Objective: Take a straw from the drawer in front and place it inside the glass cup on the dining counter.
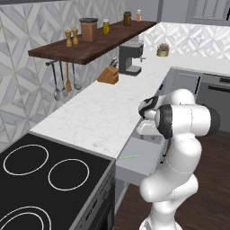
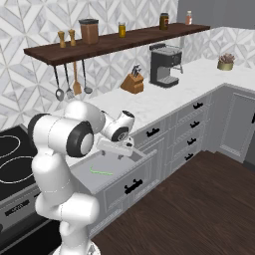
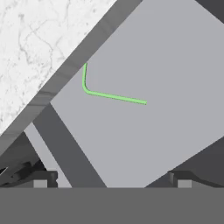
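Note:
The wide grey drawer (image 1: pixel 143 168) stands pulled out from under the white worktop. A thin light-green straw (image 1: pixel 129 157) with a bent top lies flat on its plain grey floor, near the stove end (image 2: pixel 101 172). My gripper (image 2: pixel 124 153) hangs over the drawer's other end, pointing down, a little above the floor and apart from the straw. In the hand view the straw (image 3: pixel 111 95) lies ahead of the two dark fingertips (image 3: pixel 41 179), which stand wide apart and open with nothing between them. The glass cup and the dining counter are out of view.
A black cooktop (image 1: pixel 40 179) adjoins the drawer on the left. The worktop (image 1: pixel 103 112) carries a knife block (image 1: pixel 108 75) and a coffee machine (image 1: pixel 130 58) under a wooden shelf (image 1: pixel 85 45). Narrower grey drawers (image 2: pixel 191 127) follow to the right, above dark wood floor (image 2: pixel 199 209).

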